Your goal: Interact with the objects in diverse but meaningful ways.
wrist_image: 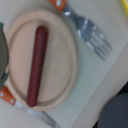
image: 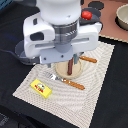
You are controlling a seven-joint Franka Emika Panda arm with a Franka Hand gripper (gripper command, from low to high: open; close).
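Directly below the end effector [image: 70,61] lies the brown sausage [wrist_image: 37,65] on its round plate [wrist_image: 65,60] — long axis along the plate's middle — jaws open.

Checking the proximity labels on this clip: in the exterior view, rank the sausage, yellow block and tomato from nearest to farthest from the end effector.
1. Sausage: on the round plate, directly under the end effector.
2. Yellow block: on the mat's near corner, exterior view's left.
3. Tomato: far back, exterior view's right.
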